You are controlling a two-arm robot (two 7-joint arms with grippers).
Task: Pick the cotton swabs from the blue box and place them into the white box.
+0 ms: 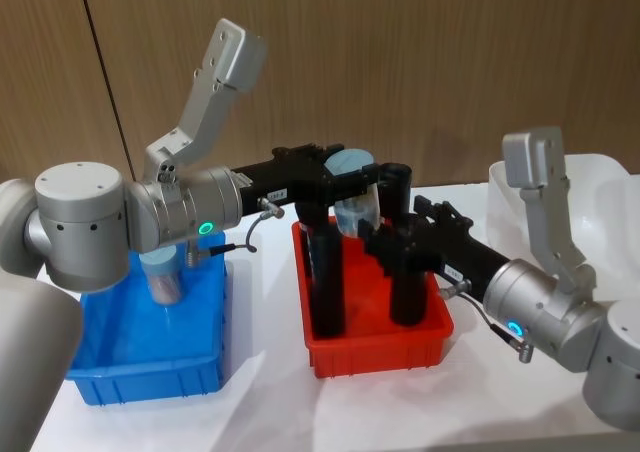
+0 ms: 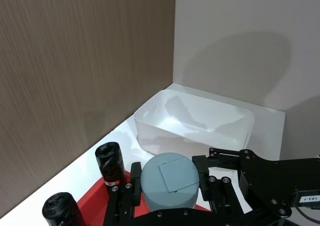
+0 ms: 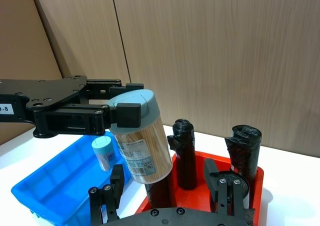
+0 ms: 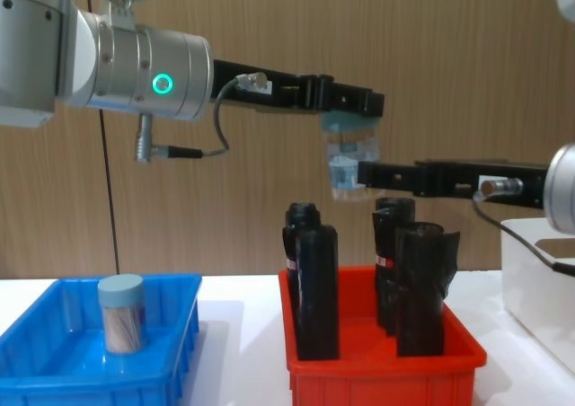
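Left gripper (image 4: 350,110) extends horizontally over the red bin (image 4: 386,370), its fingers clamped on the lid of a cotton swab jar (image 4: 350,159). The jar hangs just above the tops of the black rolls of plastic bags in the bin.

Right gripper (image 4: 370,174) reaches in from the bin's right side, fingers apart, flanking the jar's lower body. They do not touch it.

A second cotton swab jar (image 1: 165,277) stands in the blue box (image 1: 150,372), left of the red bin, partly hidden by the left arm.

The white box (image 1: 600,187), right of the red bin, is cut off at the frame edge.

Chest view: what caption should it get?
Left gripper holds a cotton swab jar above the red bin, with the open right gripper beside it.
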